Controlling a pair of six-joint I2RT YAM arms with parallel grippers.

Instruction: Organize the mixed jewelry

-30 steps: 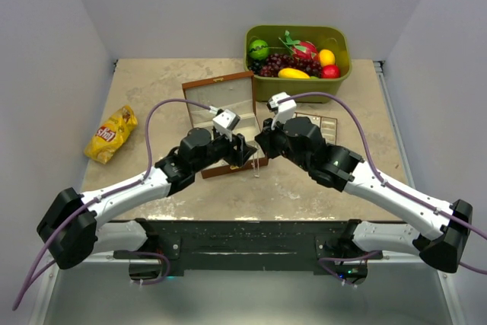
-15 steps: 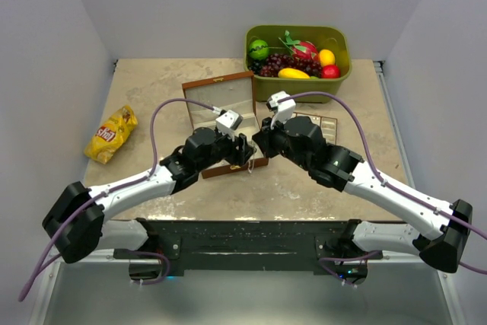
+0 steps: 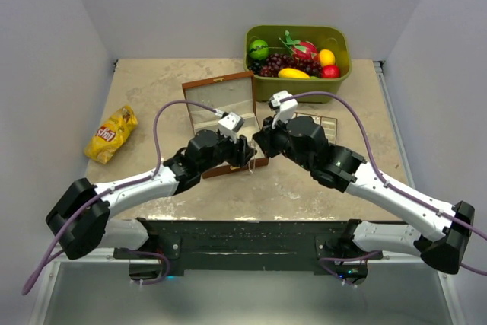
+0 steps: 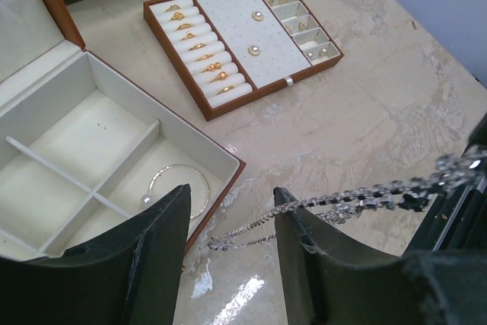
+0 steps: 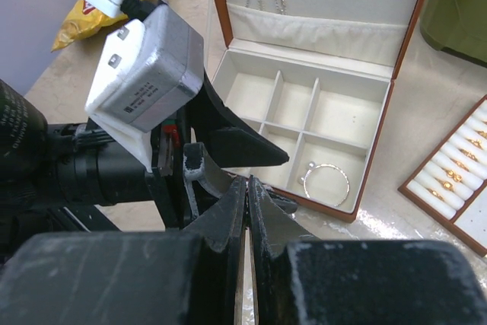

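Left tool (image 4: 232,195) advanced; chain (image 4: 365,192) between its jaws.

The brown wooden box (image 3: 227,99), a silver wire hoop (image 4: 180,166) inside, sits on the counter (image 3: 152,89) left of the flat cream tray (image 4: 228,32).

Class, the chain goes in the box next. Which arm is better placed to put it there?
Left, probably. The left gripper is open around the loose end of the chain, right beside the box. The right gripper is shut on the other end.
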